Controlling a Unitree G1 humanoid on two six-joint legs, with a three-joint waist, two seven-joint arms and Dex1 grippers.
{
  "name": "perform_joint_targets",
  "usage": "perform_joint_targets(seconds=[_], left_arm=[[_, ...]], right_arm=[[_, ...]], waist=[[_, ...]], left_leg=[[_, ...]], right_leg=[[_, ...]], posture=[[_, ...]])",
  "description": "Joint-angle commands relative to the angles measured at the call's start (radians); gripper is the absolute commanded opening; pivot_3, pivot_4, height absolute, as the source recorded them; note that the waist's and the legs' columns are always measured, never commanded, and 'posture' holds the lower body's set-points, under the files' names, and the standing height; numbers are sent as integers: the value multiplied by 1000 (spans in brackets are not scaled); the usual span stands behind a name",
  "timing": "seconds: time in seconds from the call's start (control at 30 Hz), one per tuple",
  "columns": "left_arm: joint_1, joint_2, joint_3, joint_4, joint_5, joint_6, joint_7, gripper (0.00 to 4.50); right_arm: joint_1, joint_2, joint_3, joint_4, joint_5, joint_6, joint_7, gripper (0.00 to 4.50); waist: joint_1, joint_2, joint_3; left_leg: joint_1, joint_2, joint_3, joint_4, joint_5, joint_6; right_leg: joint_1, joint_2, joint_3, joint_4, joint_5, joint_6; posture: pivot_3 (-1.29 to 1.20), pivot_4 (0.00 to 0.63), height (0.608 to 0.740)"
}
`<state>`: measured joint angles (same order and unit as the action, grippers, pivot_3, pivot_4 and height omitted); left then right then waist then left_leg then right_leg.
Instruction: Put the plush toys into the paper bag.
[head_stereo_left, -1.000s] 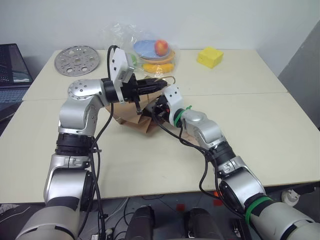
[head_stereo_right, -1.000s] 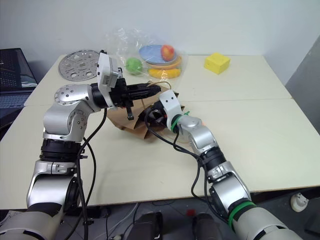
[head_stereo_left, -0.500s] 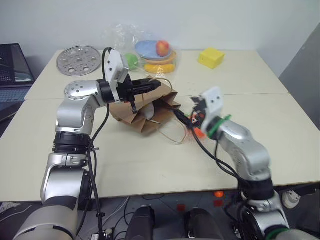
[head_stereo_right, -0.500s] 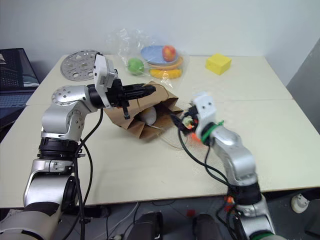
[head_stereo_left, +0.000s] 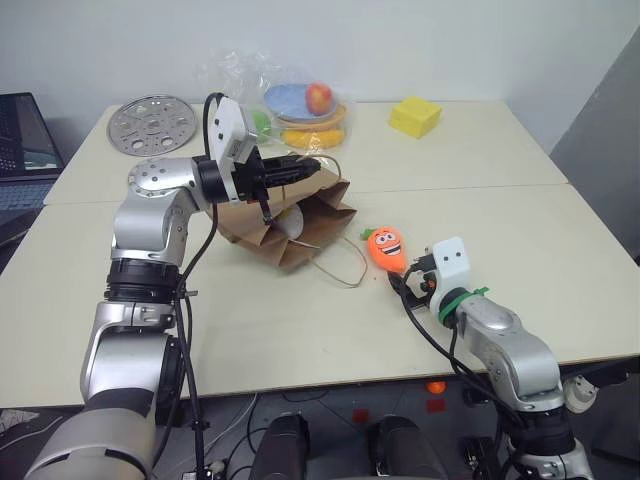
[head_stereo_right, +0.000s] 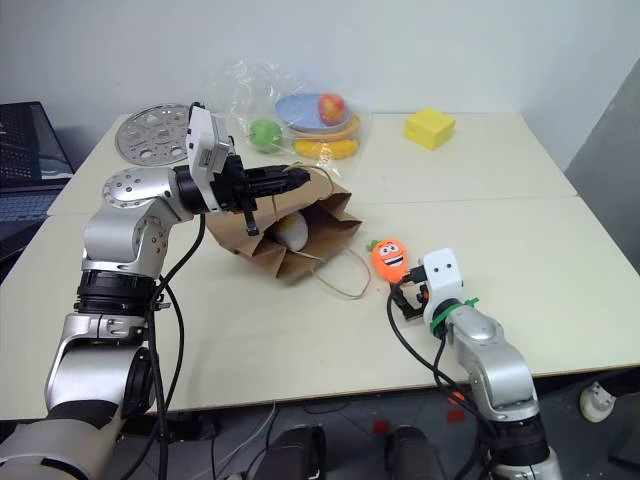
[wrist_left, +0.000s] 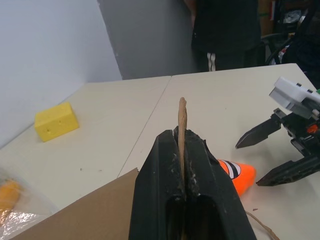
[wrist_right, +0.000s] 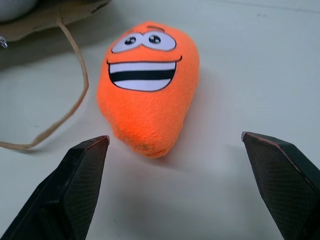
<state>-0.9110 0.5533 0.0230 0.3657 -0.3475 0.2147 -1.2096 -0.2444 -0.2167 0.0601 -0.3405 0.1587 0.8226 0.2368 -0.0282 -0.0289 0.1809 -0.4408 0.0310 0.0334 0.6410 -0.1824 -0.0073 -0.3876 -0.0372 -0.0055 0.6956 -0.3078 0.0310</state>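
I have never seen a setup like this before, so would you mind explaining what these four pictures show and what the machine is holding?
This is a two-armed humanoid robot. Two pictures look down from its head; the other two come from a camera on each wrist.

The left gripper is shut on the cord handle of the paper bag, which lies on the table, holding its mouth up. A white egg toy sits inside.

The right gripper is open, its fingers on either side of the orange carrot toy, not touching it.

Further back are a plastic bag of fruit, a yellow block and a metal disc.
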Motion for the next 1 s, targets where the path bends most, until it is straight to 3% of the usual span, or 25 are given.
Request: perform_joint_targets(seconds=[0.03, 0.2, 0.27, 0.33, 0.63, 0.67, 0.83, 1.0], left_arm=[[-14, 11, 4, -29, -1, -7, 1, 0], [-4, 16, 7, -43, -3, 0, 5, 0], [-2, 21, 9, -49, -4, 4, 5, 0], [0, 25, 11, -52, -4, 6, 5, 0], [3, 25, 9, -60, -4, 10, 8, 0], [4, 24, 9, -61, -4, 10, 8, 0], [-6, 24, 8, -47, -1, 6, 4, 0], [-13, 12, 4, -45, -2, 2, 5, 0]], right_arm=[[-21, -1, -6, -9, 5, -46, 9, 4456], [-18, -13, 22, 50, -24, -119, 20, 4456], [-20, -22, 31, 61, -28, -152, 38, 4069], [-20, -32, 39, 65, -34, -170, 52, 3538], [-6, -46, 57, 69, -42, -214, 77, 224], [-1, -56, 51, 49, -37, -226, 88, 40], [1, -117, 49, -104, 55, -202, 215, 40], [-127, -92, 55, -92, 97, -113, 212, 40]], waist=[[0, 0, 0], [0, 0, 0], [0, 0, 0], [0, 0, 0], [0, 0, 0], [0, 0, 0], [1, 0, 0], [-2, 0, 0]], left_leg=[[0, 0, 0, 0, 0, 0], [0, 0, -1, -1, 0, 0], [0, 0, 0, -1, 0, 0], [0, 0, 0, -1, 0, 0], [0, 0, -1, 0, 0, 0], [0, 0, -1, 0, 0, 0], [0, 0, 0, -1, 0, 0], [0, 2, -1, 0, 0, 0]], right_leg=[[0, 0, 0, 0, 0, 0], [0, 0, -1, 0, 0, 0], [0, 0, -1, 0, 0, 0], [0, 0, -1, 0, 0, 0], [0, 0, -1, 0, 0, 0], [0, 0, -1, 0, 0, 0], [0, 0, -1, 0, 0, 0], [0, 1, -1, 0, 0, 0]], posture=[[0, 150, 740], [0, 150, 740], [0, 150, 740], [0, 150, 740], [0, 150, 740], [0, 150, 740], [0, 150, 740], [0, 150, 740]])
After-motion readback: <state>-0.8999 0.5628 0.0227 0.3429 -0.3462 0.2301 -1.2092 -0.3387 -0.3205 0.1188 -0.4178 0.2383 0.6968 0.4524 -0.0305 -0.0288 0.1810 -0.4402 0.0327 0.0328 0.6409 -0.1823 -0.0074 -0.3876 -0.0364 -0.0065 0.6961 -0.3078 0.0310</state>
